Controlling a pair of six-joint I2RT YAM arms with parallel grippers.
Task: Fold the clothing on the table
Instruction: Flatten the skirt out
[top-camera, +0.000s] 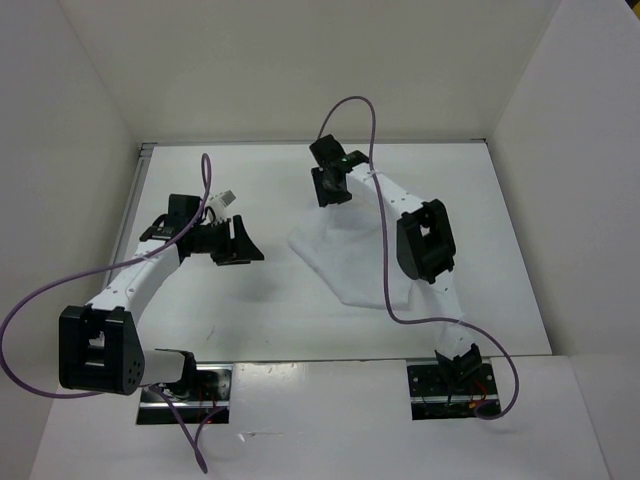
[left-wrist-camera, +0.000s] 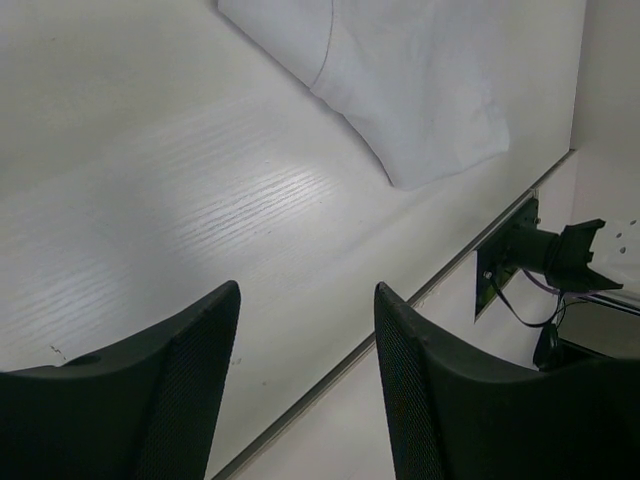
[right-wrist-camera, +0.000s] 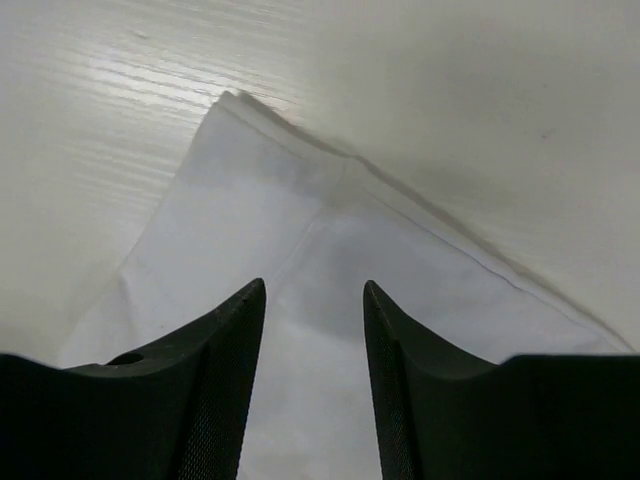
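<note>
The white clothing (top-camera: 345, 255) lies in a folded, roughly pointed shape on the table (top-camera: 250, 320), right of centre. My right gripper (top-camera: 330, 190) hangs over its far corner. In the right wrist view the fingers stand apart above the clothing (right-wrist-camera: 330, 230) with nothing between them, so this gripper (right-wrist-camera: 313, 290) is open. My left gripper (top-camera: 240, 247) sits left of the garment, apart from it and over bare table. From the left wrist view that gripper (left-wrist-camera: 305, 300) is open and empty, with the clothing (left-wrist-camera: 420, 90) further off at the top.
White upright walls (top-camera: 300, 60) close in the table at the back and both sides. The arms' base plates (top-camera: 185, 390) sit at the near edge. The right arm's mount (left-wrist-camera: 545, 255) shows past the table edge in the left wrist view.
</note>
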